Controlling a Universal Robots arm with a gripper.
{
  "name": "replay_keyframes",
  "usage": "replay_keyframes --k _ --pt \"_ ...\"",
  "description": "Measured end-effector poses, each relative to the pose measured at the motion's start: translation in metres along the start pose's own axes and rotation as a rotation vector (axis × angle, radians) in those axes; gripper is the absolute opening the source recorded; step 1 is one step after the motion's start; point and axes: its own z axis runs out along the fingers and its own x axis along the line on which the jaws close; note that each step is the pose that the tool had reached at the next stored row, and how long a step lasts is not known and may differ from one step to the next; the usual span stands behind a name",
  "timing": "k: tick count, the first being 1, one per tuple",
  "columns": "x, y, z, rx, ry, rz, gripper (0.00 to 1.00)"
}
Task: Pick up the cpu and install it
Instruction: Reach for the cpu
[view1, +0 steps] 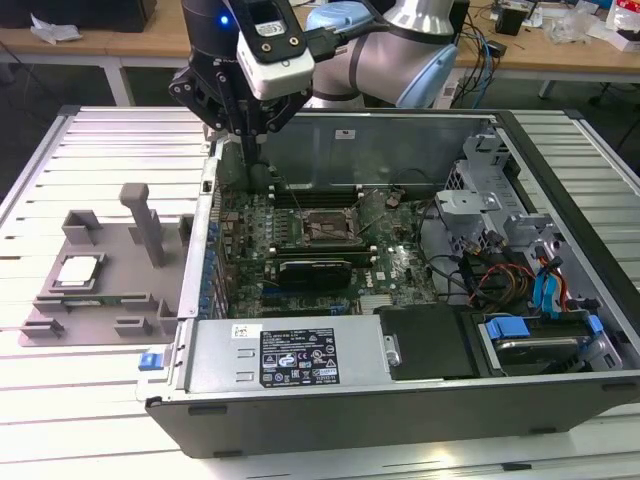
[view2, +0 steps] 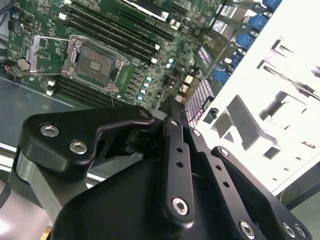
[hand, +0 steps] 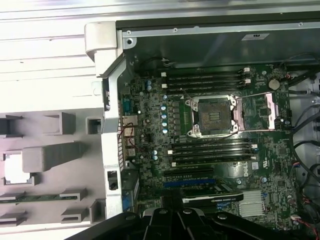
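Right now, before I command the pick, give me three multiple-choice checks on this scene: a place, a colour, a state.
1. Where is the cpu? A in the tray beside the case; B inside the case; C on top of the case.
2. Tray colour? A blue; B green; C grey.
3. The socket is: A filled; B empty, frame open; C closed and latched.
Answers: A, it lies in the tray at the exterior view's left; C, plain grey; B, bare contacts show, plate swung aside.
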Motion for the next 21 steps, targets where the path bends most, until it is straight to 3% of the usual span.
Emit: replay_keyframes --k 14,21 --pt "0.014 -0.0002 -0.0004 0.0001 0.0 0.0 0.11" --pt "0.0256 0.0 -0.0006 0.0 0.0 0.0 0.11"
